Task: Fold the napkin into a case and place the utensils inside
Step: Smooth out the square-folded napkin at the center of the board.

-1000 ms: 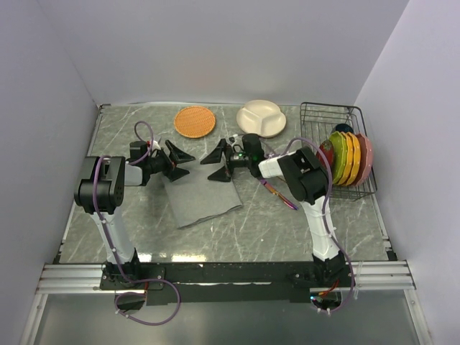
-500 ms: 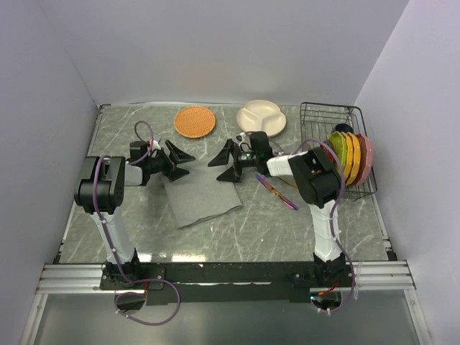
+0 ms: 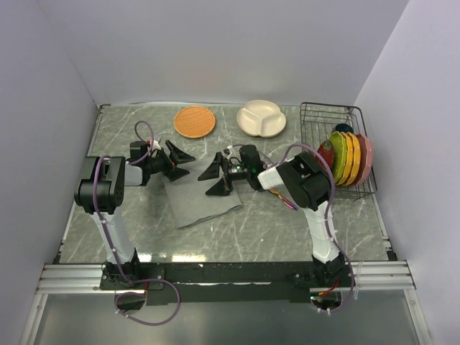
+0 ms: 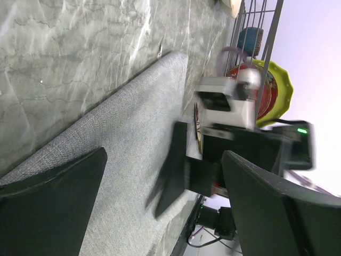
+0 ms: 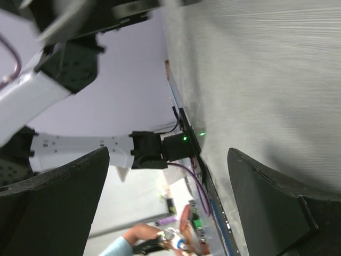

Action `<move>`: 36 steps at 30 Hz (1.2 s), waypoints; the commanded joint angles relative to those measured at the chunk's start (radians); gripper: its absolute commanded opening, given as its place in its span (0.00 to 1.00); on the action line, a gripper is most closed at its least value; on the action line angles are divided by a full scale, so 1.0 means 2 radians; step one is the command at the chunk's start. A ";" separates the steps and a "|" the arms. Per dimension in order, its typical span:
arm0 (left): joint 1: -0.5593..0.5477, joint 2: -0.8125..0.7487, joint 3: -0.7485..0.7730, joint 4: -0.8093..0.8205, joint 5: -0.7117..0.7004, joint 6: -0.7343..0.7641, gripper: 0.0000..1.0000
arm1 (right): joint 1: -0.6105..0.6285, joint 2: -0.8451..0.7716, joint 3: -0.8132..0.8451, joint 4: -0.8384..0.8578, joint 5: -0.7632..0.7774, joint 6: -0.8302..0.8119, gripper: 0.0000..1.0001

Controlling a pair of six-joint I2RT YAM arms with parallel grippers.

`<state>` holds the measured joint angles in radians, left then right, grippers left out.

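The grey napkin [image 3: 201, 203] lies flat on the marble table, folded to an oblong. My left gripper [image 3: 181, 162] hovers open at its far left corner, and the cloth [image 4: 106, 176] fills the space under my left gripper [image 4: 162, 160]. My right gripper [image 3: 214, 178] stands open over the napkin's right half, low above the weave [image 5: 256, 80], with nothing between my right gripper's [image 5: 170, 154] fingers. Its blurred finger [image 4: 173, 165] shows in the left wrist view. The utensils are mostly hidden behind the right arm; only their orange and purple ends peek out.
A round orange woven mat [image 3: 195, 121] and a white divided plate [image 3: 261, 118] lie at the back. A wire rack [image 3: 323, 111] at the right holds upright coloured plates [image 3: 346, 158]. A person's hand shows beyond the table's near edge in the right wrist view.
The right gripper swung a little right, then came back left and nearer, now slightly higher over the napkin's right half. The left arm has not moved.
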<state>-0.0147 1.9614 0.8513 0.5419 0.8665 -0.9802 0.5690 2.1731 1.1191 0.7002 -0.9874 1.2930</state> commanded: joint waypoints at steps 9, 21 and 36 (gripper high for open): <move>0.005 0.016 -0.007 -0.052 -0.038 0.048 0.99 | -0.037 -0.004 -0.099 0.033 -0.014 0.009 1.00; 0.006 -0.014 -0.005 -0.031 -0.016 0.050 0.99 | -0.038 -0.080 -0.056 -0.037 -0.068 -0.069 1.00; -0.029 -0.143 -0.092 -0.029 0.018 0.002 0.99 | 0.009 -0.046 -0.098 0.107 -0.064 0.066 1.00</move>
<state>-0.0509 1.6638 0.7319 0.4683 0.8749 -0.9424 0.5911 2.0136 0.9535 0.7853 -1.0912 1.3460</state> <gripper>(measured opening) 0.994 0.997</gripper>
